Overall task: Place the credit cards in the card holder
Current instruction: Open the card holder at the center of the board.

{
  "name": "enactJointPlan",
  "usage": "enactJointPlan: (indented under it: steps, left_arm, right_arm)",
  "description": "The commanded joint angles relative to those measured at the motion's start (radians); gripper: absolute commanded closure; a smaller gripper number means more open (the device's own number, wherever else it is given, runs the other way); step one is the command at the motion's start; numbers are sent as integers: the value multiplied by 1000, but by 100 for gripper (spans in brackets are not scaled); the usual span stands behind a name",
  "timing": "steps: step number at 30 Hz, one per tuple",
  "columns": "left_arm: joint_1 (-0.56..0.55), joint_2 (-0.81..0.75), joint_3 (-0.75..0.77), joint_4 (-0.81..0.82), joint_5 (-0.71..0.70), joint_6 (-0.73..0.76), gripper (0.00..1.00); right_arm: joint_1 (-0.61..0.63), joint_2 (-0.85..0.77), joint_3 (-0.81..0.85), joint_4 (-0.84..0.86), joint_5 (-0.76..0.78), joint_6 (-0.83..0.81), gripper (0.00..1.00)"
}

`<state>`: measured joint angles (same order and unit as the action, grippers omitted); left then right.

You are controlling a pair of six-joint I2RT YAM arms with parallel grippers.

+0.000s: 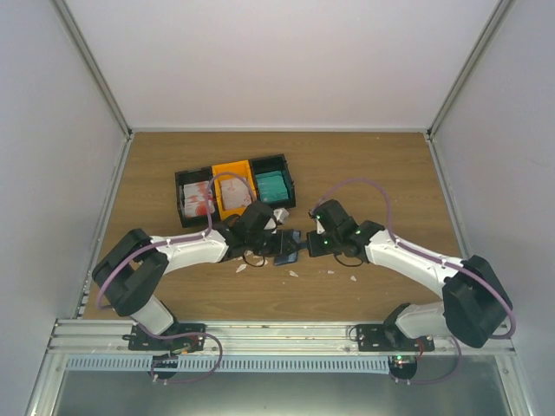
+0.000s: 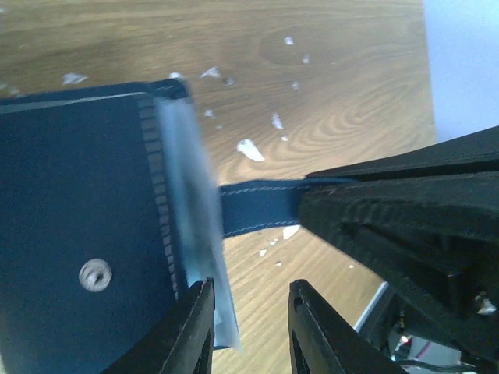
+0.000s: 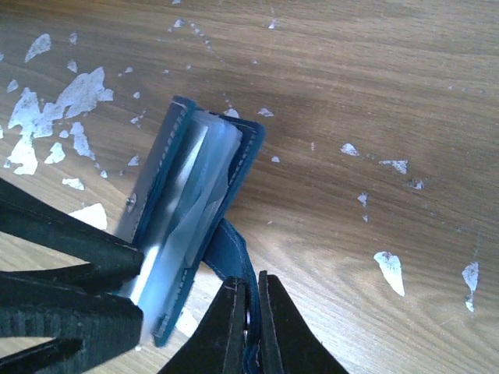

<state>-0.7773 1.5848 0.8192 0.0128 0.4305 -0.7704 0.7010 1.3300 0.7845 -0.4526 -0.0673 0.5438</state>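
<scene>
Clear, thin plastic sleeves sit inside the navy-blue folding card holder, which is held on edge mid-way across the brown wooden surface, its blue snap strap clenched in the right tool. The left tool stands released, fingers apart, the sleeves' free edge just beside one finger. If it closes off-centre or pushes askew, the sleeves could bend or slip from the fingers, and the strap-only hold may let the holder twist.
</scene>
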Motion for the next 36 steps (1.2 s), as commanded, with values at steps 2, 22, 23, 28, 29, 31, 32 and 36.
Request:
enactJointPlan:
  steps: [2,22,23,28,29,31,32,36]
  left_arm:
    - [-7,-27,-44,-79,-132,-16,70]
    - [-8,-17,39,-246,-407,52,61]
    - [-8,-9,41,-250,-417,56,60]
    - [-8,30,57,-266,-470,68,52]
    - [-8,40,59,-264,-467,70,50]
    - [-8,54,61,-250,-454,79,50]
    - [-9,62,61,-241,-440,84,51]
    - [-10,84,58,-222,-394,91,55]
  right_arm:
    - [-4,35,-7,-18,63,27,100]
    - [-8,72,-44,13,91,35,100]
    - [-8,75,-47,16,90,34,100]
    - [-10,86,-63,36,90,28,100]
    - [-13,89,-66,40,92,26,100]
    - [-15,93,-73,53,94,22,100]
    - [-16,92,-77,65,95,18,100]
    - [-28,94,-100,144,100,-18,99]
